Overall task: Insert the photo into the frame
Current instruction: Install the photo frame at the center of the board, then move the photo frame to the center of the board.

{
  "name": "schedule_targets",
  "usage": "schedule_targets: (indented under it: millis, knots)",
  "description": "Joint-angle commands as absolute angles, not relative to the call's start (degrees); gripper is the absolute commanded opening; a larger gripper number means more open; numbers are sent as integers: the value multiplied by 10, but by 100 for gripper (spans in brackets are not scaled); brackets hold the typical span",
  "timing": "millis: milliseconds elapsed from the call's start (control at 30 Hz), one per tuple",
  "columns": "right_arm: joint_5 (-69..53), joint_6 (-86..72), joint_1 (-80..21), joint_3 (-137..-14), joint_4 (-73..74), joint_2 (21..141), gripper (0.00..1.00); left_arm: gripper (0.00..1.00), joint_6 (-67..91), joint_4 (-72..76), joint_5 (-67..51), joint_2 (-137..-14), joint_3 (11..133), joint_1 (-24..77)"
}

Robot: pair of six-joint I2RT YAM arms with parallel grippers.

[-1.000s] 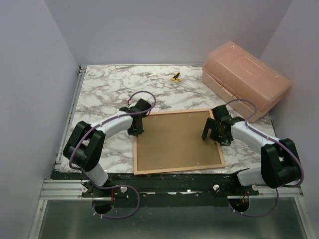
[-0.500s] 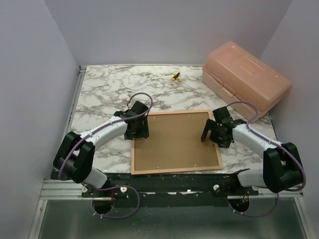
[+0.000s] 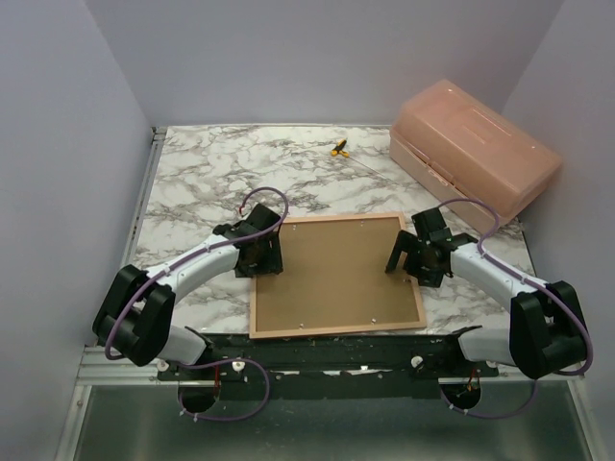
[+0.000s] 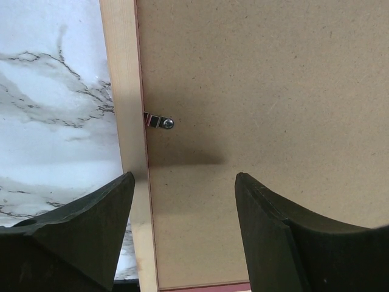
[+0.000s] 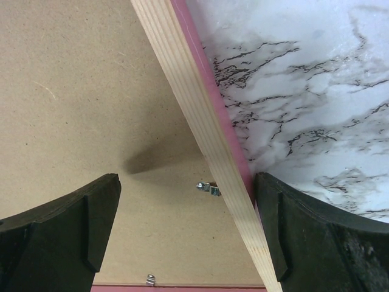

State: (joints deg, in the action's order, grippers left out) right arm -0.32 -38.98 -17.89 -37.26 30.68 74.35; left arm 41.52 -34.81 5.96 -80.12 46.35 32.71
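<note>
Straddling the frame (image 4: 124, 91), left fingers (image 4: 91, 234) bracket a tab (image 4: 159, 121) (indistinct overhead).

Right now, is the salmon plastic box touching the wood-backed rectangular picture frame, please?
Apart: the top view shows bare marble table between box and frame.

The frame (image 3: 336, 331) lies flat on the table (image 3: 211, 182), close to the near edge and between the two arms, with the backing board (image 3: 336, 274) set inside it. The left gripper (image 3: 261, 259) hangs over the frame's left side, the right gripper (image 3: 408, 257) over its right side. Behind the frame lies a small tool (image 3: 338, 148). A box (image 3: 476, 154) sits in the far right corner.
</note>
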Motion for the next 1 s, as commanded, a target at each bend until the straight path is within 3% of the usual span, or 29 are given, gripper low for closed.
schedule_targets:
  millis: [0, 600, 900, 967]
  knots:
    - [-90, -417, -183, -359, 264, 766, 99, 68, 412, -326, -16, -864, 451, 321]
    - [-156, -434, -182, -467, 194, 889, 98, 67, 330, -349, -61, -971, 614, 194]
    - [-52, -389, -184, -457, 303, 805, 100, 70, 313, -333, -69, -798, 566, 196]
    - [-39, -385, -184, -441, 326, 782, 100, 75, 308, -328, -76, -740, 550, 200]
